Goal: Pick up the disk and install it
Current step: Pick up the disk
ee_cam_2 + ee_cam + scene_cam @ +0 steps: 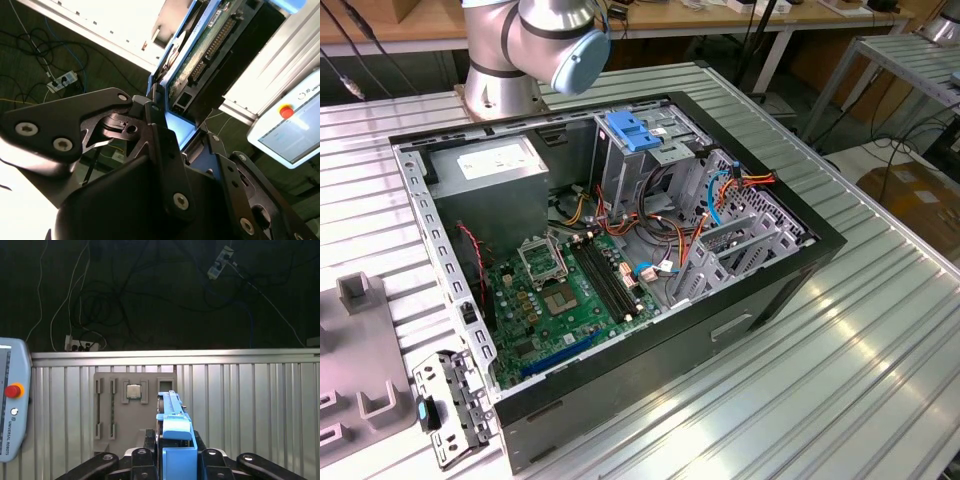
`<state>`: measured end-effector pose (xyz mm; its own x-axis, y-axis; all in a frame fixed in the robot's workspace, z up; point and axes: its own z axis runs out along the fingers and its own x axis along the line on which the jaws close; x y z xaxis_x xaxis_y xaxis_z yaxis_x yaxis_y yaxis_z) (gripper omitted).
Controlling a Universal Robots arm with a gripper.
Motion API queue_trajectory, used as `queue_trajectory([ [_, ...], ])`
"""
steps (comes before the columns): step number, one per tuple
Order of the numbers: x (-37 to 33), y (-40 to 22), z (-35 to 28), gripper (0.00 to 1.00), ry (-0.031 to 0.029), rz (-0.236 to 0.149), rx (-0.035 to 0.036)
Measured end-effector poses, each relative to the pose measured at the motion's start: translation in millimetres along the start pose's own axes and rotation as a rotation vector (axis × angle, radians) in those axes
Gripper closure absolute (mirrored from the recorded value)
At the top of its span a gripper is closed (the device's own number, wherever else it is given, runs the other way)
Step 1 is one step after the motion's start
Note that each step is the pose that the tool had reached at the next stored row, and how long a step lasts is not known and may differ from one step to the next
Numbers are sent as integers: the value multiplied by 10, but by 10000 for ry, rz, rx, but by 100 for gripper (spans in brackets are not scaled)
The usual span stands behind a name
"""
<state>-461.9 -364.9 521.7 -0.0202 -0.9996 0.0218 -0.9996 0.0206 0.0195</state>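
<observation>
Gripper (175, 462) is clamped tight on the disk (172, 422), carried edge-on with its blue rail showing, out over the ribbed table (250, 390). Here's the worry: that's a narrow plastic hold, so the disk could twist in the jaws. Tilted, it would likely jam at the drive cage (620, 175) on the far side of the computer case (740, 330), or snag the loose cables (750, 180) beside it.

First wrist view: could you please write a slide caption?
The gripper holds the disk edge-on, with the ribbed table and grey fixture plate beyond.
</observation>
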Motion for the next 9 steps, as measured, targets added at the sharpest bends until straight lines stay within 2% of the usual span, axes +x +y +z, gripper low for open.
queue_trajectory([
  [9,-2,-123,-2,63,0,0,0],
])
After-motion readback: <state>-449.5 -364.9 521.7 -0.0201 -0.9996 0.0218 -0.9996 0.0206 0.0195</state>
